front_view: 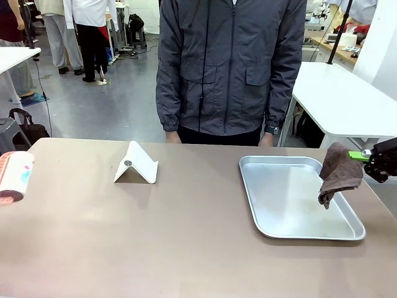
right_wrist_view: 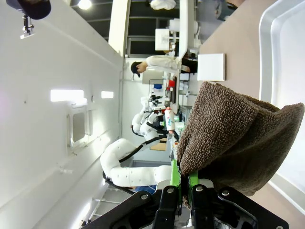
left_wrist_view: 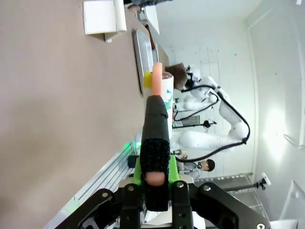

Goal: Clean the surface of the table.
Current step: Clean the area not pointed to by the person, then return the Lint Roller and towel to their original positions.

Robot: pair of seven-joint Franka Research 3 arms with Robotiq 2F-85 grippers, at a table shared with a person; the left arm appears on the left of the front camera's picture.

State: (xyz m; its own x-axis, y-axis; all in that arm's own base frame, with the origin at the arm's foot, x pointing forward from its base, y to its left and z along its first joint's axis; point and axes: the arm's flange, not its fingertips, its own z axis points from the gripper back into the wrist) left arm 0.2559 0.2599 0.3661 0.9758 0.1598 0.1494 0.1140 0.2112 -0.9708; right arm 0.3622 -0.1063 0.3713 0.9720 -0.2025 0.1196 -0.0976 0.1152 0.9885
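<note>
**Right gripper holds cloth over tray; left grips roller at table's left edge**

The right gripper (front_view: 360, 155) reaches in level from the right edge, fingers clamped on a brown cloth (front_view: 340, 171) that hangs over the right rim of the metal tray (front_view: 248, 186). I can't tell whether the cloth tip touches the tray. The left gripper (left_wrist_view: 156, 109) points along the table (front_view: 186, 242), fingers closed tight on a pink-and-white roller (front_view: 15, 176). The tan table spans the foreground. A white folded stand (front_view: 136, 164) sits left of centre, with a person (front_view: 229, 68) standing at the far side.
</note>
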